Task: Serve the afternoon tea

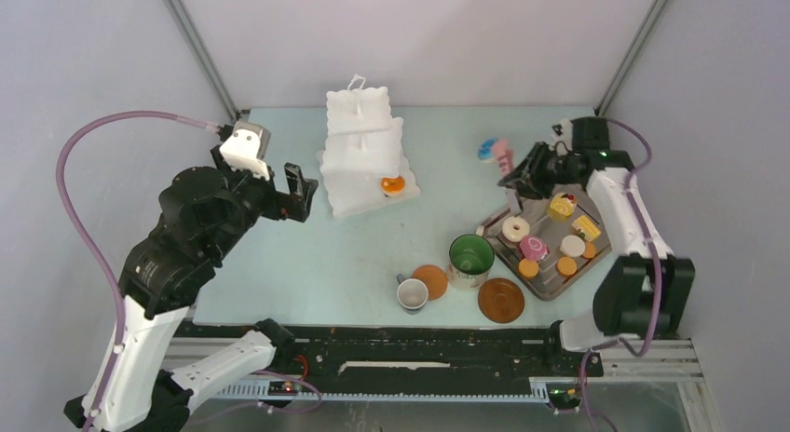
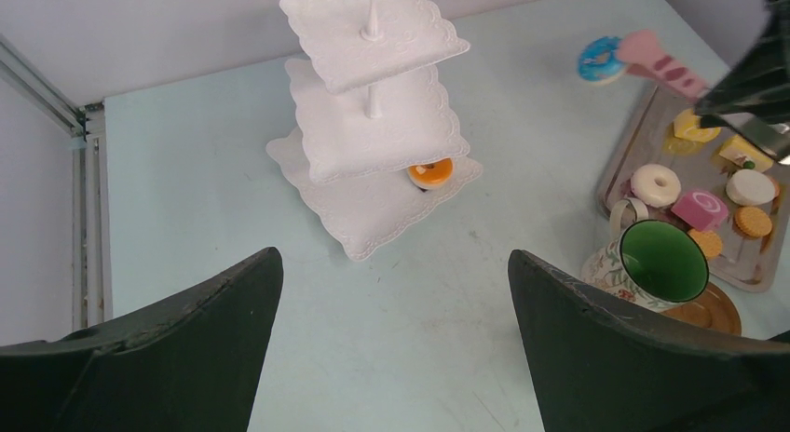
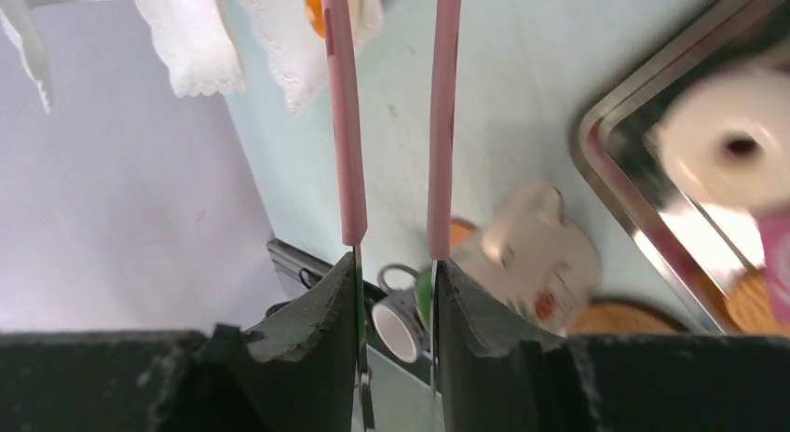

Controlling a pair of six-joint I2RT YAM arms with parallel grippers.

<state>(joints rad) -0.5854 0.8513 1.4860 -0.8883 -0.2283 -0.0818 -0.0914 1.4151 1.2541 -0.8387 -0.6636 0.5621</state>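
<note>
In the air above the surface, beyond and left of the tray [image 2: 619, 153], the blue doughnut [image 2: 601, 60] is held at the tip of the tongs [image 2: 663, 67]. I judge it small, light, hard and smooth, likely to slip under an off-centre squeeze, so I would hold it across the ring, one tip on each side. The tongs are thin and springy, which softens my grip force. My right jaws [image 3: 396, 264] are clamped on the two tong arms, with the doughnut well ahead of them. The stand [image 2: 373, 153], with one orange round [image 2: 430, 173] on its bottom tier, is well to the left. My left jaws [image 2: 393, 257] stand wide apart, empty.
</note>
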